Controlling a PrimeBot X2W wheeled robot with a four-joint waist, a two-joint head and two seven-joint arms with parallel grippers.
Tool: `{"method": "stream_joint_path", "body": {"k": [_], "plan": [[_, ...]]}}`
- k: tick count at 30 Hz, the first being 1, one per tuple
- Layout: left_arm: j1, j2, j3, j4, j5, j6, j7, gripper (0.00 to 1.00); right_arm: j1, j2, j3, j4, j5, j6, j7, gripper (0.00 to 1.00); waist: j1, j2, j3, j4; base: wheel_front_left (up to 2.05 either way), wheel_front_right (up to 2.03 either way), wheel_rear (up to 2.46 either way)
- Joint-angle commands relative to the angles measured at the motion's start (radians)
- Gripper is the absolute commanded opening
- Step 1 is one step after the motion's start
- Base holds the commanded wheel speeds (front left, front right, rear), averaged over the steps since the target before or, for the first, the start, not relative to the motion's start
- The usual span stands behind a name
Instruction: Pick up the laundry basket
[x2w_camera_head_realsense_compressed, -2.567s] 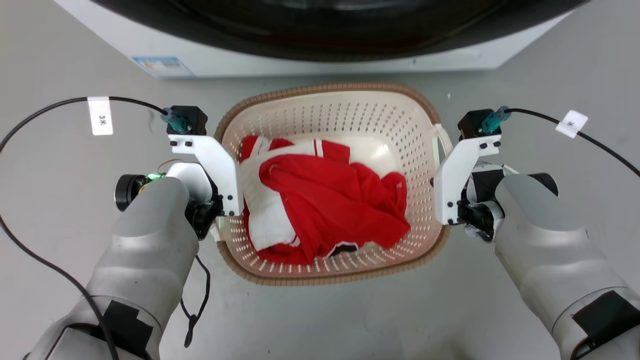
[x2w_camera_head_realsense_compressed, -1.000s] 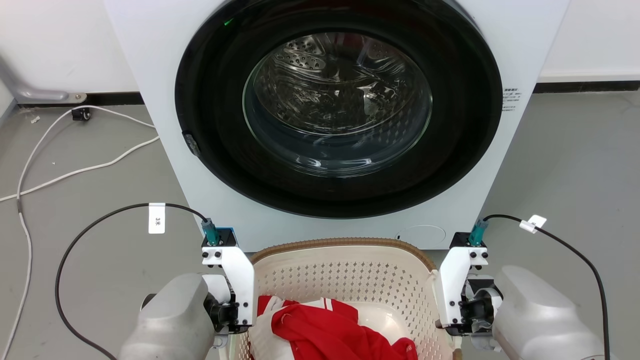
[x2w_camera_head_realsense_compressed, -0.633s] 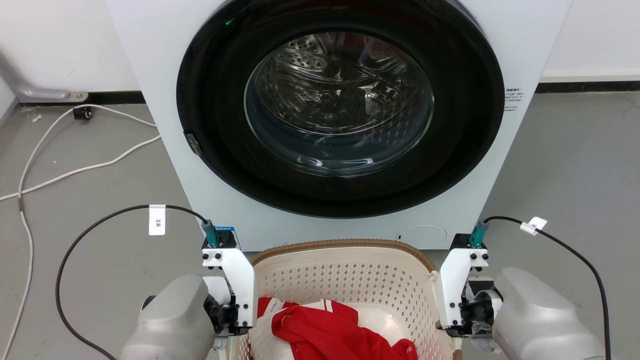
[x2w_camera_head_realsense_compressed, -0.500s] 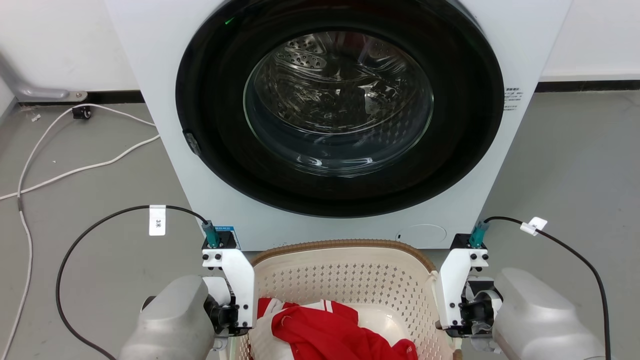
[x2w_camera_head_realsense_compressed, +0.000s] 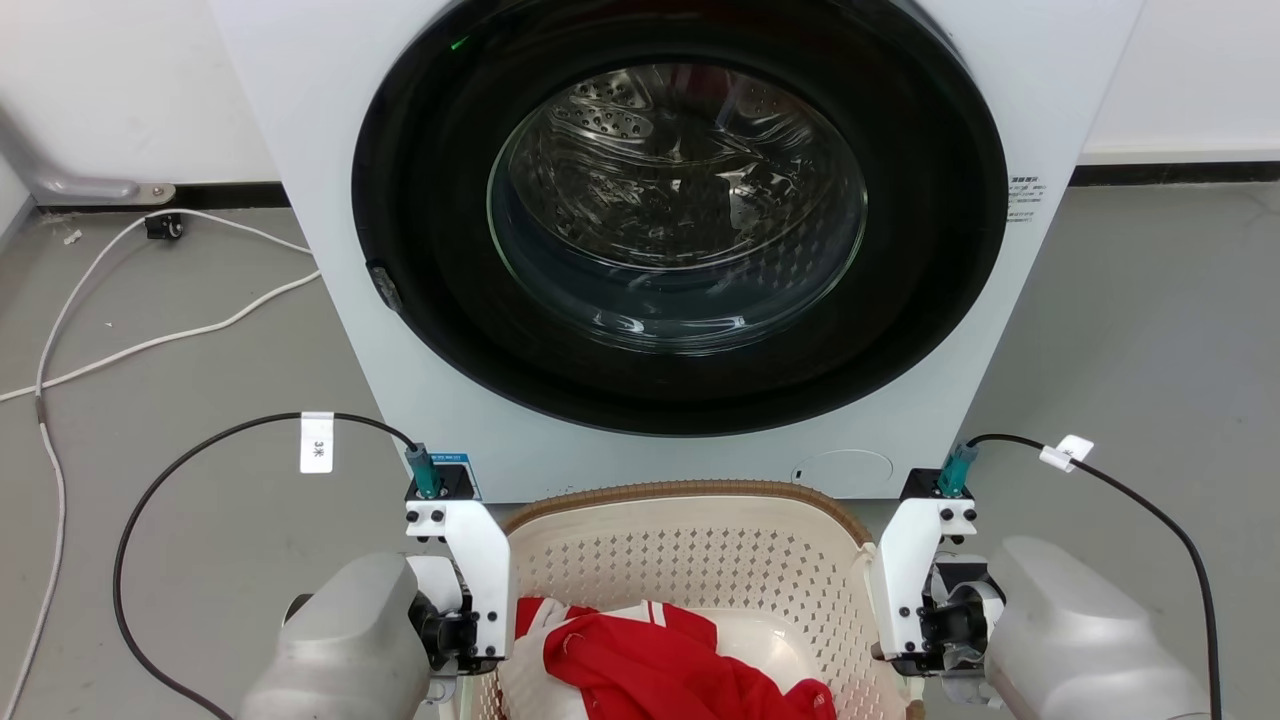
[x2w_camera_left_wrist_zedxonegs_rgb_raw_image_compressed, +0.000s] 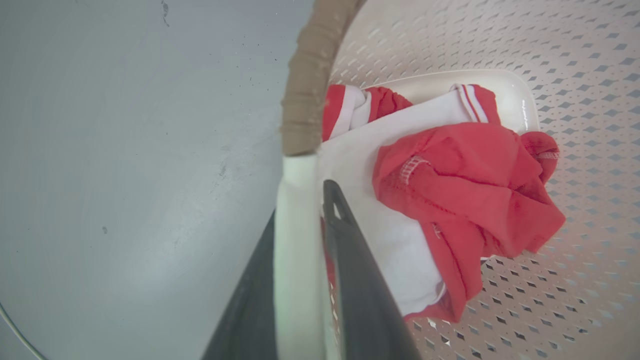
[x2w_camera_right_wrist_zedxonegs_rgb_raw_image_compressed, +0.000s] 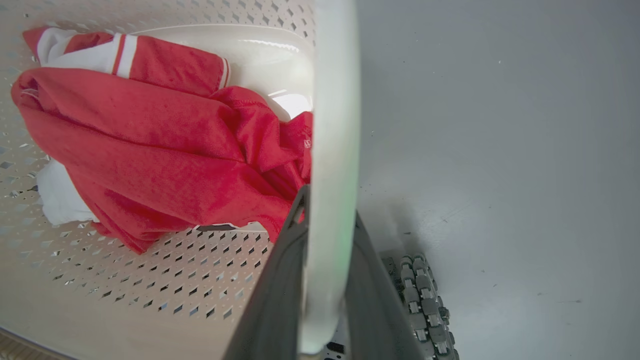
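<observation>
The cream perforated laundry basket (x2w_camera_head_realsense_compressed: 690, 560) with its brown woven rim sits at the bottom of the head view, in front of the washer. A red and white garment (x2w_camera_head_realsense_compressed: 650, 665) lies inside it. In the left wrist view, my left gripper (x2w_camera_left_wrist_zedxonegs_rgb_raw_image_compressed: 300, 240) is shut on the basket's white left handle (x2w_camera_left_wrist_zedxonegs_rgb_raw_image_compressed: 296, 210), just below the brown rim (x2w_camera_left_wrist_zedxonegs_rgb_raw_image_compressed: 306, 90). My right gripper (x2w_camera_right_wrist_zedxonegs_rgb_raw_image_compressed: 327, 260) is shut on the white right handle (x2w_camera_right_wrist_zedxonegs_rgb_raw_image_compressed: 332, 150), with one finger inside the basket and one outside. The garment (x2w_camera_right_wrist_zedxonegs_rgb_raw_image_compressed: 150, 140) lies beside it. In the head view both sets of fingertips are hidden below the wrists.
A white front-loading washer (x2w_camera_head_realsense_compressed: 300, 150) with its round dark door (x2w_camera_head_realsense_compressed: 680, 220) stands directly behind the basket. White cables (x2w_camera_head_realsense_compressed: 150, 340) trail over the grey floor at the left. Part of the robot's base (x2w_camera_right_wrist_zedxonegs_rgb_raw_image_compressed: 420, 295) shows on the floor below the right handle.
Since 2.6 s ago the head view has swung up from the basket to the washer door. Both grippers stay on the handles. Nothing visibly moved over the last second.
</observation>
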Motion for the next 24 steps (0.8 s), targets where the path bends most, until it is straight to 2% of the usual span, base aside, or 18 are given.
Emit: {"method": "stream_joint_path", "body": {"k": [1, 24], "plan": [[-0.003, -0.048, -0.004, -0.021, -0.016, -0.017, 0.001, 0.0, -0.002, 0.046, -0.005, -0.022, 0.009, 0.014, -0.003, 0.0, 0.0, 0.0, 0.0, 0.0, 0.0, 0.0, 0.0], [-0.008, -0.047, -0.032, -0.016, -0.042, -0.017, -0.007, 0.0, 0.007, 0.046, -0.043, -0.021, -0.032, 0.014, 0.009, 0.0, 0.0, 0.0, 0.0, 0.0, 0.0, 0.0, 0.0]]}}
